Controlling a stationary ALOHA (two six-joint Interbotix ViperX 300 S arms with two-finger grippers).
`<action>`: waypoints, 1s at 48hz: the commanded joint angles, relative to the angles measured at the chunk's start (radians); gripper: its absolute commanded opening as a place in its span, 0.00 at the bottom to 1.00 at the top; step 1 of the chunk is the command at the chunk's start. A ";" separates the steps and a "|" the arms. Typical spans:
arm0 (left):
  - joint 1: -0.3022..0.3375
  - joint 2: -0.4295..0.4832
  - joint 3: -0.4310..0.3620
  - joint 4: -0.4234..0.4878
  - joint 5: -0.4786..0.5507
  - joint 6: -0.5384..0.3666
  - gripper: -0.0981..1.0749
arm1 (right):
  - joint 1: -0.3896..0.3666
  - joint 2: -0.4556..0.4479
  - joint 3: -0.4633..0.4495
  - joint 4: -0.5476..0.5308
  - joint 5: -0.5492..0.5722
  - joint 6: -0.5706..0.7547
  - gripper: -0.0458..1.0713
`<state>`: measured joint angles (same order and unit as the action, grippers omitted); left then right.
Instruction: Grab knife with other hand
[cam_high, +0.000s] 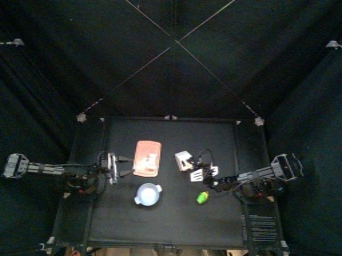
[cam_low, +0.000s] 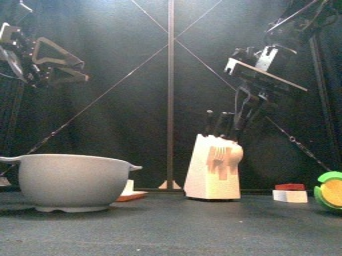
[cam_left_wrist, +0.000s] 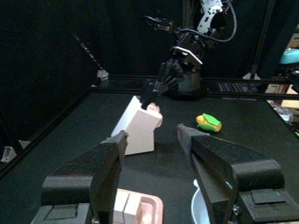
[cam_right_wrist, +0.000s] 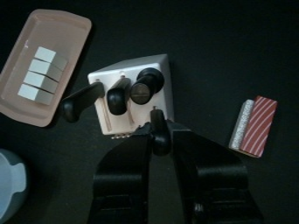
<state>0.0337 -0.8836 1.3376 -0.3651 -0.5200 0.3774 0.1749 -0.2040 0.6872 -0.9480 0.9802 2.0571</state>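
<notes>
Since a slim flat piece with a whitish strip along a dull red face lies loose on the matte black table (cam_right_wrist: 222, 44) just beside the pale, wedge-shaped knife block (cam_right_wrist: 135, 105), it looks free to lift. The right gripper (cam_right_wrist: 156, 133) hangs over the block's dark rounded handles; whether it pinches anything I cannot tell. The left gripper (cam_left_wrist: 152, 144) is spread wide and empty, probably ready to take the knife.

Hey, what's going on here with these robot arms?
Two robot arms are at a small black table. The right hand is down over the white knife block, close to its black handles; whether it grips one isn't clear. The left hand hangs open off to the side, holding nothing.
</notes>
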 joint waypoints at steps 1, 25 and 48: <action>0.003 0.003 -0.011 -0.002 -0.009 0.000 0.83 | 0.002 -0.012 -0.029 -0.008 0.005 -0.003 0.52; 0.006 0.003 -0.006 -0.002 -0.009 0.000 0.83 | 0.057 -0.066 -0.058 0.000 0.118 -0.003 0.52; 0.008 0.003 -0.009 -0.003 -0.009 0.002 0.83 | 0.150 -0.114 -0.074 0.009 0.153 -0.002 0.52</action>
<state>0.0368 -0.8836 1.3422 -0.3712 -0.5200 0.3774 0.3068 -0.2823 0.6412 -0.9342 1.1275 2.0555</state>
